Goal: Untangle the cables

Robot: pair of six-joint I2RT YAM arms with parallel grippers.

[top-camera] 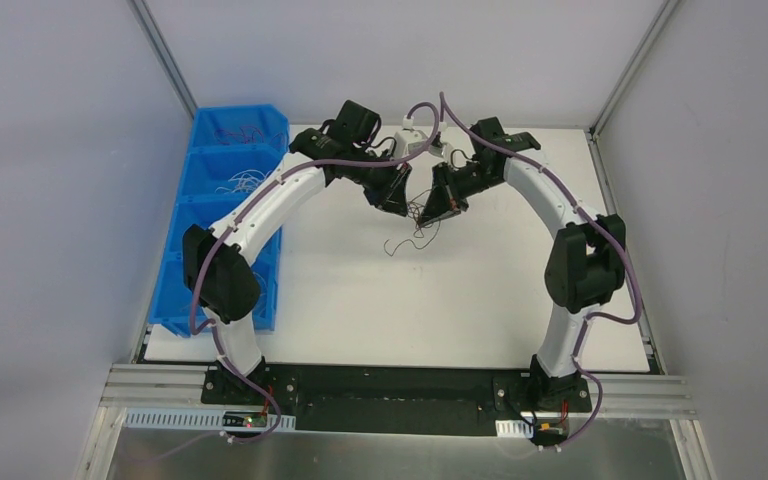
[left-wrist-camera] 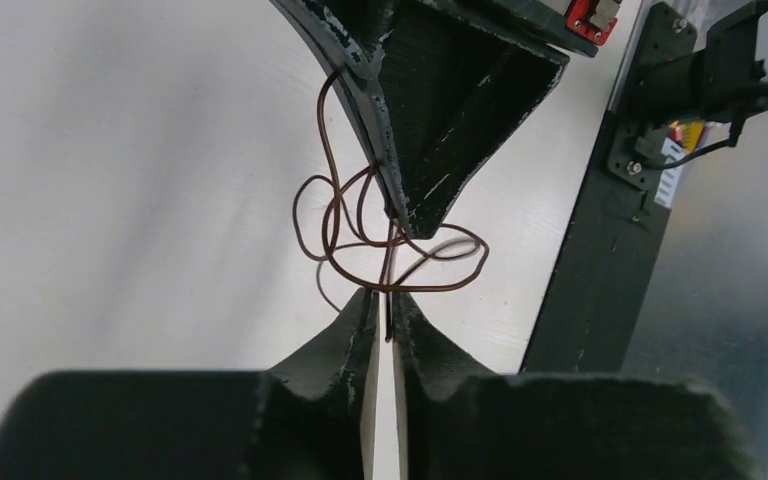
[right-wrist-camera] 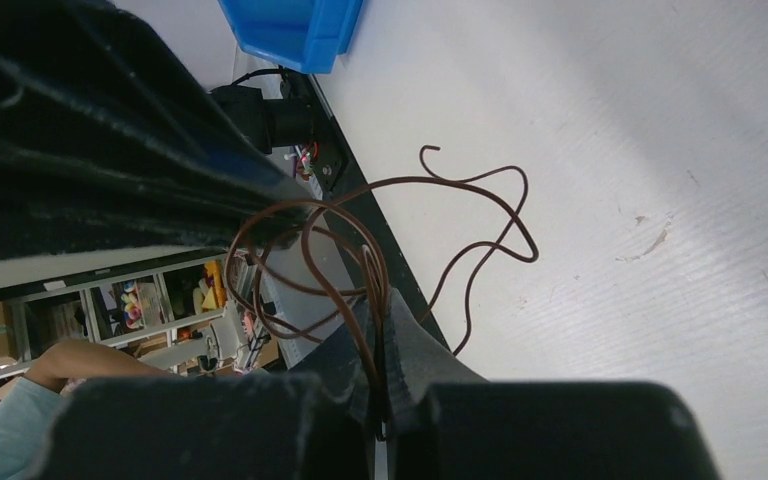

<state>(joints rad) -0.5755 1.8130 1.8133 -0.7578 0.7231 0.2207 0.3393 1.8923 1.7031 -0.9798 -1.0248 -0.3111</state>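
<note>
So that the loops can be drawn apart, it seems, the cables [left-wrist-camera: 390,262] hang bunched over the white surface [top-camera: 360,300], pinched from one side: the right jaws are clenched on strands, the left jaws still closing on one, tips nearly meeting.

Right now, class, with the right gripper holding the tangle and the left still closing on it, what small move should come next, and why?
Probably finish closing the left gripper, then ease the grippers gently apart. The right gripper is shut and the left gripper still closing on the cables, whose loops hang tangled between them over the table; a slow pull should open the loops.
</note>
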